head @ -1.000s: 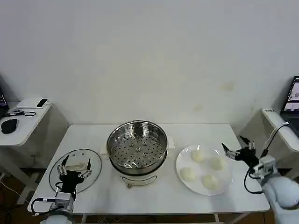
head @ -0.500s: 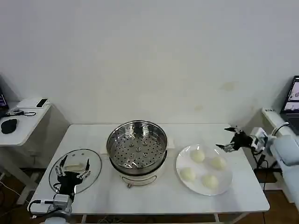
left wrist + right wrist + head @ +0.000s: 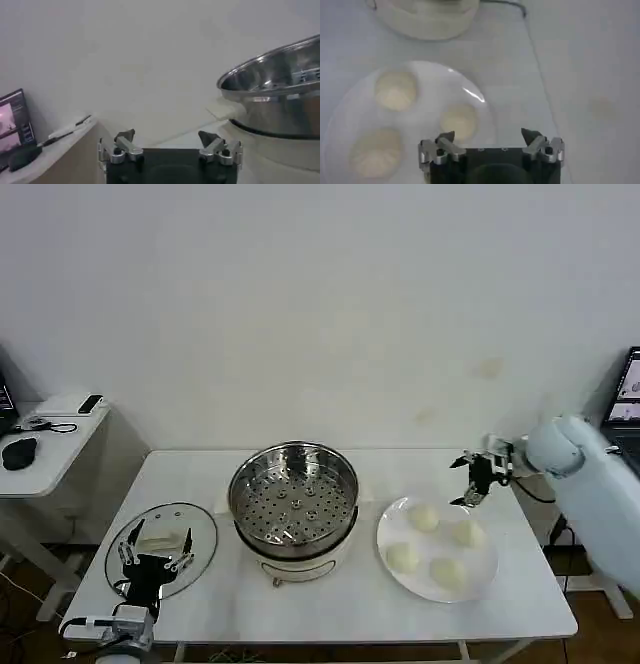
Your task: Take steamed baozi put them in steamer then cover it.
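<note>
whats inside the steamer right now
Just its perforated tray, bare; no buns in it. All four buns sit on the white plate beside the steamer. Whatever lies below the tray is hidden.

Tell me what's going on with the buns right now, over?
Right tool open, above plate's far edge. Left tool open by cover. Four baozi on plate; steamer uncovered. Nothing blocking.

Bright even light, soft shadows, plate (image 3: 470,95) glare, wrist views blurred
</note>
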Controlling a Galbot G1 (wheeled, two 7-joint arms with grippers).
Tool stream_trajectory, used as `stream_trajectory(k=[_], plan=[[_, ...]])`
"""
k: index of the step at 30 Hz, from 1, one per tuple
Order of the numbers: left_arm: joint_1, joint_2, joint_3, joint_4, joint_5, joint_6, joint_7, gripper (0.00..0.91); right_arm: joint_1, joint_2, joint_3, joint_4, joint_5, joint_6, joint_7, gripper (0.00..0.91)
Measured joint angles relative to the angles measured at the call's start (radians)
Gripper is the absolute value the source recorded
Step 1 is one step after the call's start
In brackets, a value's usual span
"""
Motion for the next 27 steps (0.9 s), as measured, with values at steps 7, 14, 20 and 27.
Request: stream_trajectory(k=[7, 14, 20, 27], plan=[[0.008, 0.002, 0.000, 0.000, 0.000, 0.000, -0.001, 0.907, 0.065, 0.045, -0.114, -0.079, -0.044, 0.019, -0.031, 0.907], [0.010, 0.003, 0.000, -0.001, 0.001, 0.000, -0.004, 0.907, 0.075, 0.088, -0.158, -0.144, -0.084, 0.038, -0.040, 0.907], [0.012, 0.005, 0.001, 0.010, 0.002, 0.001, -0.010, 0.907, 0.064, 0.128, -0.164, -0.200, -0.108, 0.048, -0.029, 0.907], [0.014, 0.005, 0.003, 0.019, 0.004, 0.000, -0.014, 0.907, 0.047, 0.165, -0.164, -0.237, -0.130, 0.052, -0.010, 0.907]])
